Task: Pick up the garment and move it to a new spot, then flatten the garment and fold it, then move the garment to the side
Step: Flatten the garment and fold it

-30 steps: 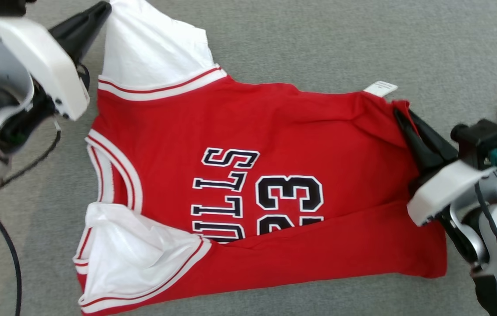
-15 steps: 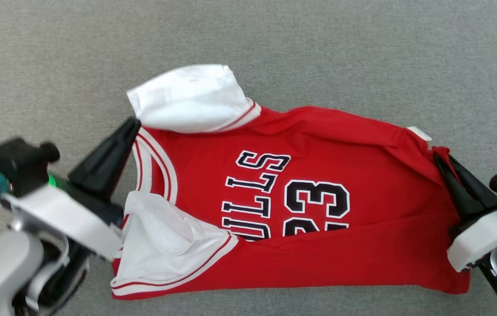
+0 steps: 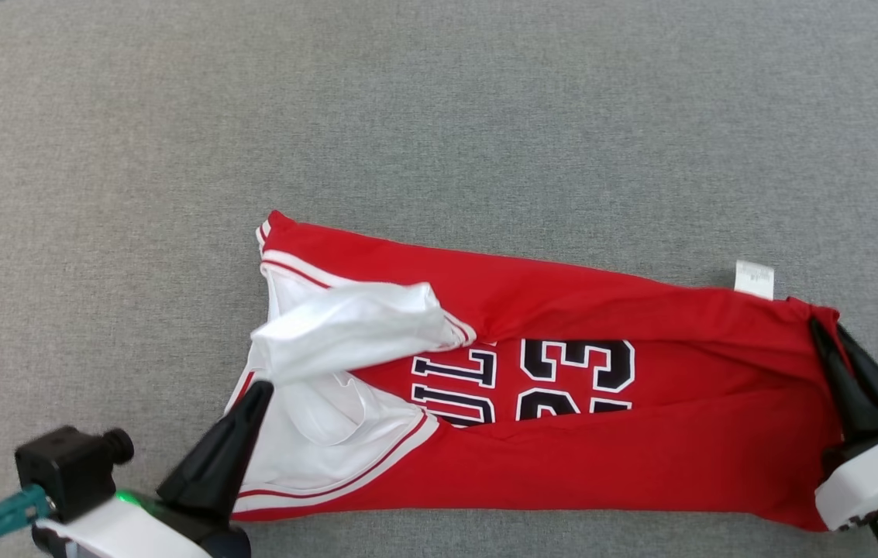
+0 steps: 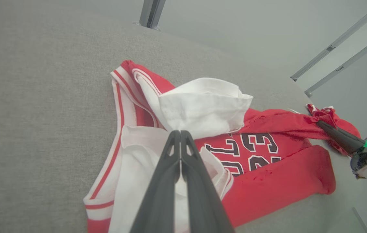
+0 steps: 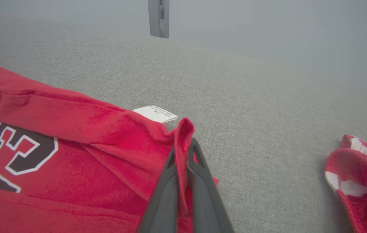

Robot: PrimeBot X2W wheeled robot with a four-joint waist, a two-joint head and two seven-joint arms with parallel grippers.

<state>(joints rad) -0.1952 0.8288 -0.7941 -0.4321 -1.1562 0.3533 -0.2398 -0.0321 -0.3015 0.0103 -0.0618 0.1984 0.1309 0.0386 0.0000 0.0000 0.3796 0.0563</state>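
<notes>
**Operator:** Entry, near edge first. What do my tools have?

**Observer:** Lower left of the head view, your left gripper (image 3: 259,386) is clenched. In the left wrist view, white sleeve cloth gathers to its tips, so I take it as pinched there. The pinch itself sits behind the fingers, so read that as likely, not certain. Lower right, your right gripper (image 3: 824,329) is clamped on the red hem corner of the garment (image 3: 640,457). In the right wrist view, a ridge of red cloth stands up between its fingers.

**Operator:** Where is the garment, and which step?

**Observer:** It lies across the lower middle of the frame on the grey surface (image 3: 439,116), collar end left, hem end right. It is drawn into a long band, with both long edges turned in over the lettering. I judge this to be the folding step, with the lengthwise fold nearly laid. The next move calls for lowering both held corners together so the upper flap lands flat, then letting go evenly. The bunched white sleeve may need smoothing before you fold left to right.

**Operator:** Counts?

**Observer:** Two grippers. One garment in hand, with one white label (image 3: 754,279) at its upper right edge. Farther off, one second red-and-white piece (image 5: 358,174) at the right edge of the right wrist view, apart from the garment. One grey post (image 5: 159,17) at the top.
</notes>
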